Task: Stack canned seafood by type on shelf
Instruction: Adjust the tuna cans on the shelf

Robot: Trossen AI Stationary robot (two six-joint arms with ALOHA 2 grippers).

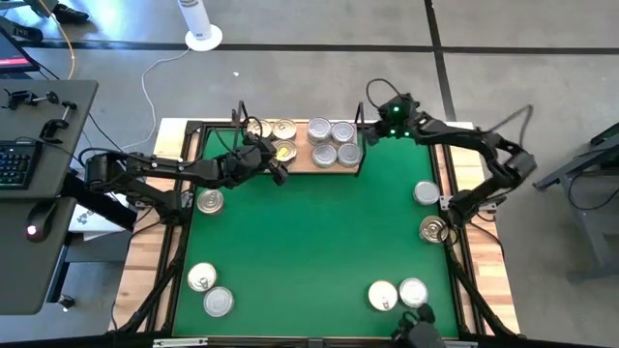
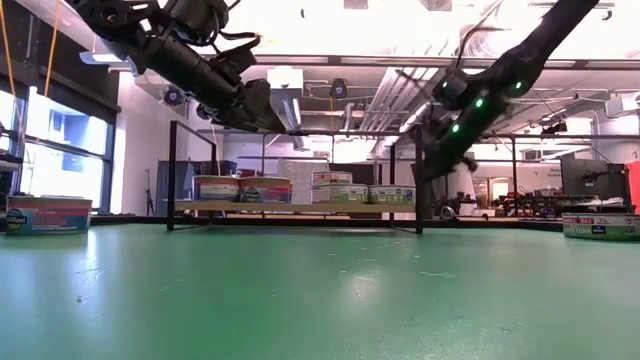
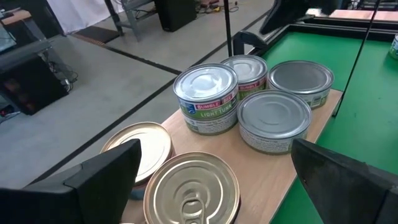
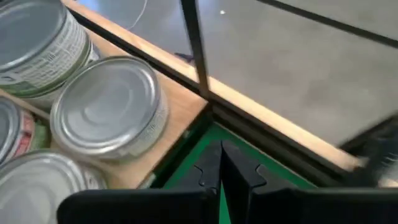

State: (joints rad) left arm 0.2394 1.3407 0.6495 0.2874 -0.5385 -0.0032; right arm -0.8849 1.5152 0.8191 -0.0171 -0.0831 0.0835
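The shelf's tan board (image 1: 302,166) lies at the mat's far edge. On it, gold-lidded tins (image 1: 283,131) sit at the left and silver-lidded tins (image 1: 334,142) at the right. My left gripper (image 1: 279,159) hovers open over the gold tins. In the left wrist view its fingers (image 3: 106,180) stand on either side of a gold pull-tab tin (image 3: 193,190), apart from it. My right gripper (image 1: 372,128) is shut and holds nothing. It hangs by the shelf's right end, with its fingertips (image 4: 221,168) over the mat's edge beside a silver tin (image 4: 106,106).
Loose tins lie on the green mat (image 1: 309,242): one at the left (image 1: 210,201), two near left (image 1: 209,290), two near right (image 1: 398,293) and two at the right edge (image 1: 431,211). Black uprights (image 4: 194,43) stand at the shelf's ends. A desk with a keyboard (image 1: 14,164) is at the left.
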